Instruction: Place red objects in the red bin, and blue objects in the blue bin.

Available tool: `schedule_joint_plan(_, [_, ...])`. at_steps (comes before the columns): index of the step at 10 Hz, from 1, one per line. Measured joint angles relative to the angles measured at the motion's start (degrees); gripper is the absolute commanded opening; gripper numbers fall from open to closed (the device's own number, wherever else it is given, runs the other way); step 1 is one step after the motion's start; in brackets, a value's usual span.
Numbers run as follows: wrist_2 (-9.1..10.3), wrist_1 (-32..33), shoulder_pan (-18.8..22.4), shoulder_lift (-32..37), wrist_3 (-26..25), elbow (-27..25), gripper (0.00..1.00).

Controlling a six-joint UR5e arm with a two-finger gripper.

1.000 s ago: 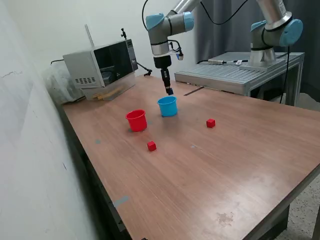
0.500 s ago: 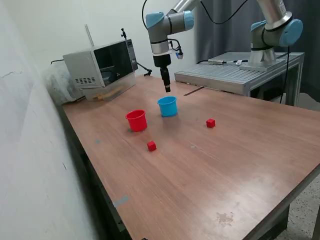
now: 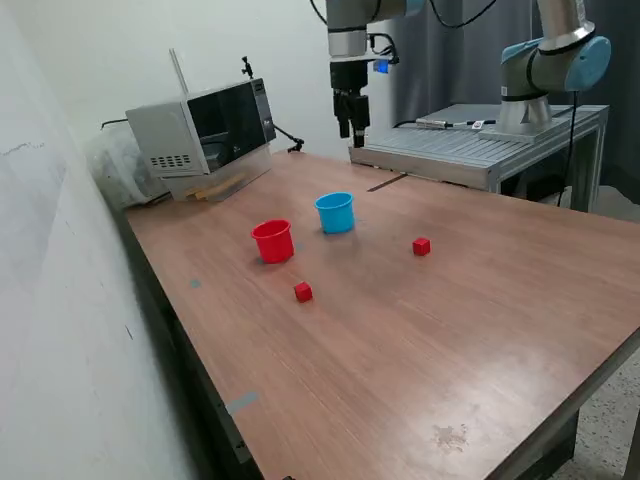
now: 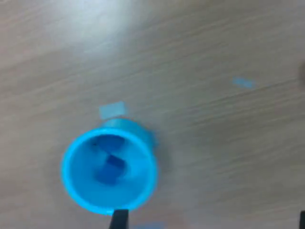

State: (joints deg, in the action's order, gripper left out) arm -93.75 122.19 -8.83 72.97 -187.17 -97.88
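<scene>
A brown wooden table (image 3: 420, 350) holds two small red cubes and two cups. Nearest is one red cube (image 3: 303, 291). Behind it stands the red cup (image 3: 273, 241), upright, its contents not visible. The second red cube (image 3: 421, 246) sits well apart toward the exterior view's right. The light blue cup (image 3: 335, 212) stands upright just beyond the red cup; the wrist view shows dark blue cubes (image 4: 110, 168) inside, blurred, seemingly two. Farthest, the robot's hand (image 3: 353, 128) hangs high above the table, holding nothing visible; its fingers are apart.
</scene>
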Motion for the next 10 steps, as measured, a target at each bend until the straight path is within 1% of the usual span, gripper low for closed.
schedule_joint_plan(3, [0.05,-3.37,10.49,8.14,1.2,-2.37,1.0])
schedule_joint_plan(4, [0.05,-4.2,13.46,9.48,1.43,-2.7,1.0])
schedule_joint_plan(5, [0.08,-4.66,15.38,10.18,1.99,-2.87,1.0])
schedule_joint_plan(7, [0.17,-4.81,16.88,10.6,3.36,-2.92,1.0])
schedule_joint_plan(8, [0.7,-4.62,17.11,10.25,4.23,-3.15,1.0])
schedule_joint_plan(10, [2.75,-1.94,17.18,7.26,6.31,-4.22,1.0])
